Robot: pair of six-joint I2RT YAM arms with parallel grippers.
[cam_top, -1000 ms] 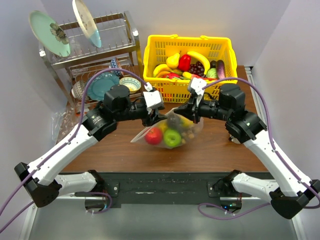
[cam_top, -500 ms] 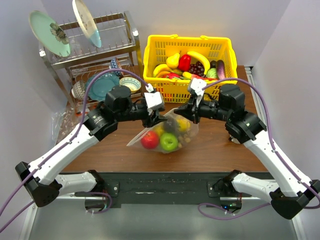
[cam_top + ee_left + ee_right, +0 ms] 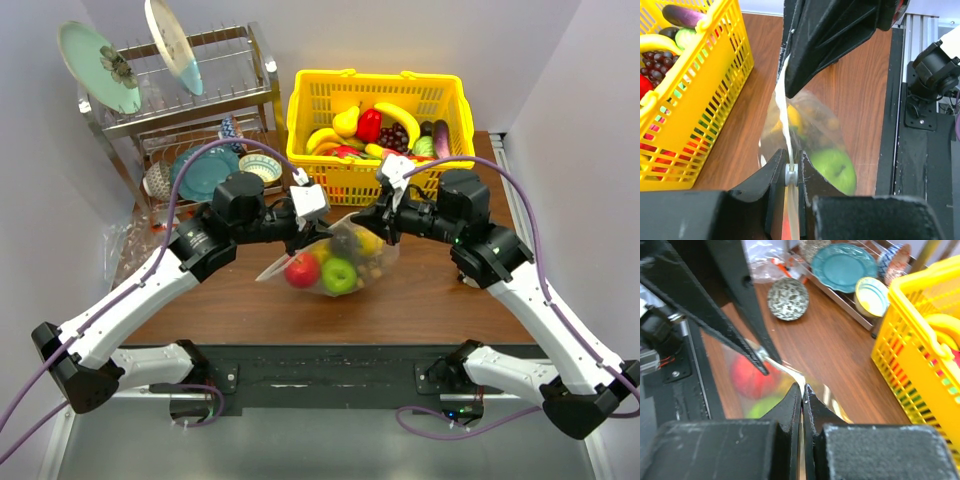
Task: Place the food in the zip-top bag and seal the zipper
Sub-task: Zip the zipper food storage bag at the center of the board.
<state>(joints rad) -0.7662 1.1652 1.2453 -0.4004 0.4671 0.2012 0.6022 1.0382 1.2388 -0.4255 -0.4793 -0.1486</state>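
Note:
The clear zip-top bag [image 3: 330,268] hangs between both grippers over the wooden table. Inside it I see a red fruit [image 3: 301,270], a green apple [image 3: 340,275], a yellow piece and small tan balls. My left gripper [image 3: 316,234] is shut on the zipper strip [image 3: 785,115]; its jaws pinch a small grey slider [image 3: 791,174]. My right gripper [image 3: 372,226] is shut on the same top edge of the bag [image 3: 790,371]. In the left wrist view the green apple [image 3: 835,167] shows through the plastic. In the right wrist view the red fruit [image 3: 752,377] shows blurred.
A yellow basket [image 3: 378,130] with bananas, grapes, eggplant and other toy food stands just behind the bag. A dish rack [image 3: 180,100] with plates and bowls is at the back left. A patterned bowl [image 3: 788,299] sits on the table.
The bag has swung slightly, first lower and left, then back up. The right gripper stays shut on its top edge, the left one has just closed on it.

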